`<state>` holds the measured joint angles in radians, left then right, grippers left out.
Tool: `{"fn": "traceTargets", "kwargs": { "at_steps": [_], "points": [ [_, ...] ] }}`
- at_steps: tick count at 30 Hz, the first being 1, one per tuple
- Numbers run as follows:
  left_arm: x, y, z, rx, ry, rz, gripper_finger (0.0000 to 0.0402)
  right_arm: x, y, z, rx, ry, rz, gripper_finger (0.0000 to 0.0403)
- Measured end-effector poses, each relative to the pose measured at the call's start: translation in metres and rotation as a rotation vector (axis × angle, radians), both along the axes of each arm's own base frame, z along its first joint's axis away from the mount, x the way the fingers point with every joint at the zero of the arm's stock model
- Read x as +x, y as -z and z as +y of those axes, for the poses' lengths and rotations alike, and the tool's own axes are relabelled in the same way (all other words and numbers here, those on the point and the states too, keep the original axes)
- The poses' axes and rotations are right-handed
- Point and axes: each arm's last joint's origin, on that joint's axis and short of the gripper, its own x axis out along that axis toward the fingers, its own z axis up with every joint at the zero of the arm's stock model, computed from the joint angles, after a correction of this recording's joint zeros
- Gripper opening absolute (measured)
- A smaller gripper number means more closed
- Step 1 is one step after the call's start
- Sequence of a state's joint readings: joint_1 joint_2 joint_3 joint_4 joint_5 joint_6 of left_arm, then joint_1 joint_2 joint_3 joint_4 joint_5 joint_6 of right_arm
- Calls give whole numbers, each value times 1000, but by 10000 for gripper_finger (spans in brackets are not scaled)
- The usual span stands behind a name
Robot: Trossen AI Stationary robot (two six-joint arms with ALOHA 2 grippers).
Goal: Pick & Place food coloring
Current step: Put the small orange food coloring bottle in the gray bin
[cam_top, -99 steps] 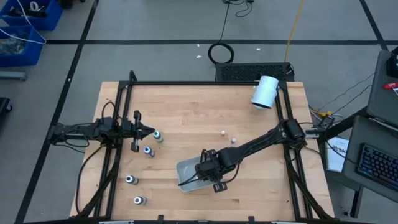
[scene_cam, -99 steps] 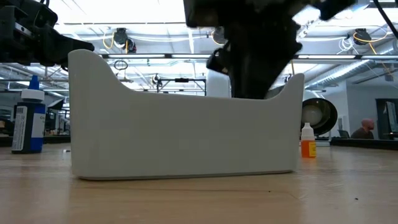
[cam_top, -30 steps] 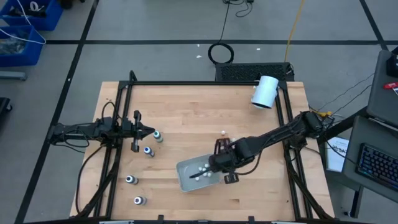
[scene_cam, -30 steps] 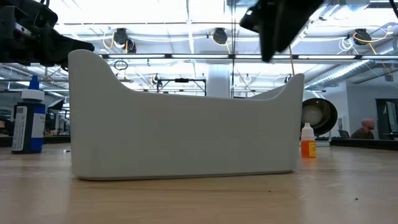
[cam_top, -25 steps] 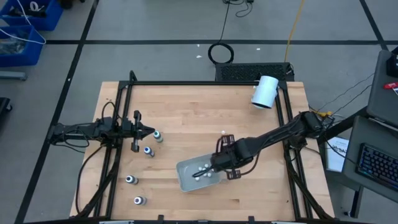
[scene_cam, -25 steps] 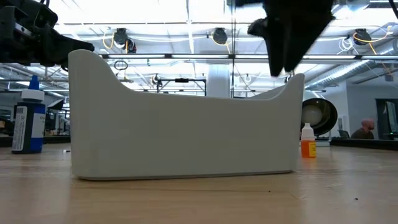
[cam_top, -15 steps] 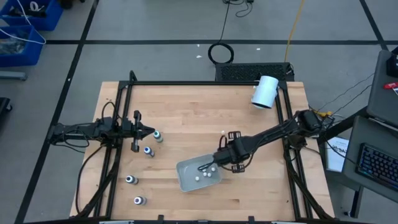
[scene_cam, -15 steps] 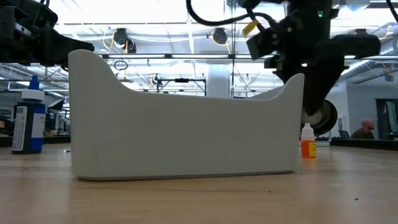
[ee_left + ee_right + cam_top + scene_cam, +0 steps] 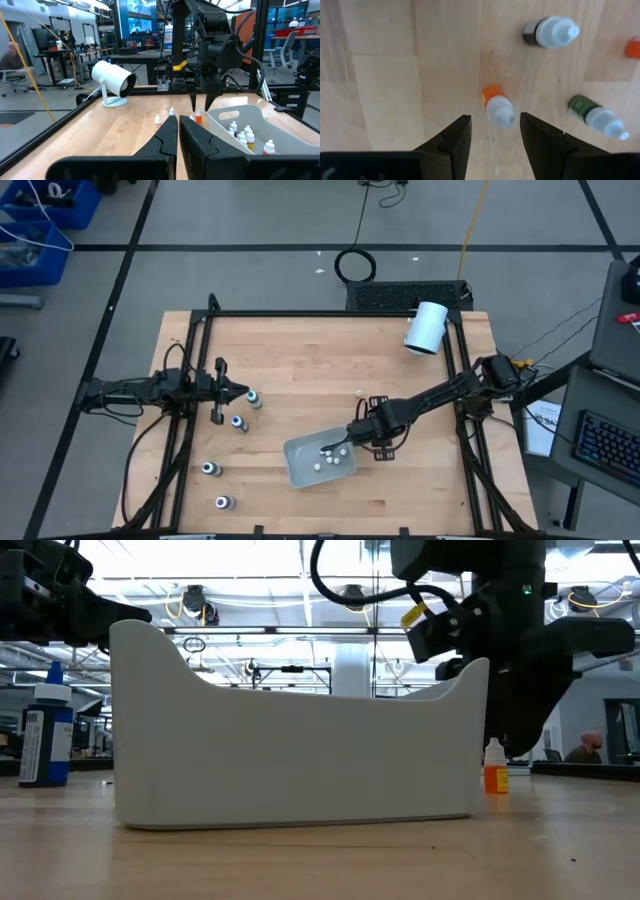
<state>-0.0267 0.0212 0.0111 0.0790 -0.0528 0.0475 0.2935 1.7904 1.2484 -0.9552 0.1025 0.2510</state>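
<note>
My right gripper (image 9: pixel 362 432) (image 9: pixel 495 131) is open and points down at the table just past the tray's far right corner. A tiny orange bottle (image 9: pixel 497 105) (image 9: pixel 494 766) (image 9: pixel 198 117) stands upright on the wood just ahead of its fingertips, untouched. A dark one (image 9: pixel 550 32) and a green one (image 9: pixel 597 117) stand close by. Several whitish bottles (image 9: pixel 328 460) (image 9: pixel 245 136) sit in the tray (image 9: pixel 300 472). Four dark-bodied bottles stand at the table's left, the nearest (image 9: pixel 255 398) by my shut left gripper (image 9: pixel 240 392) (image 9: pixel 178 131), which waits there.
The pale tray (image 9: pixel 300 760) fills the middle of the low view and hides the table behind it. A big white cylinder (image 9: pixel 427 328) (image 9: pixel 114 80) stands at the far right corner. Black frame rails (image 9: pixel 300 313) run along the table's edges. Bare wood lies along the far side.
My right gripper has moved from above the tray toward the table's right and far edges, leaving the tray, and has come down beside the orange bottle. The bottles in the tray, covered by the arm before, now show. The left arm has kept still.
</note>
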Motion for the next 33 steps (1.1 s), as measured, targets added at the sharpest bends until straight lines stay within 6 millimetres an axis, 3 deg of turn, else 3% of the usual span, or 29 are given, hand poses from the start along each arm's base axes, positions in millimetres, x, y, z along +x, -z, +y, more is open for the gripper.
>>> {"fn": "traceTargets", "kwargs": {
  "at_steps": [33],
  "points": [
    [0, 0, 0, 0, 0, 0, 26, 1, 8, -8, 11, 1, -35, 144]
  ]
}}
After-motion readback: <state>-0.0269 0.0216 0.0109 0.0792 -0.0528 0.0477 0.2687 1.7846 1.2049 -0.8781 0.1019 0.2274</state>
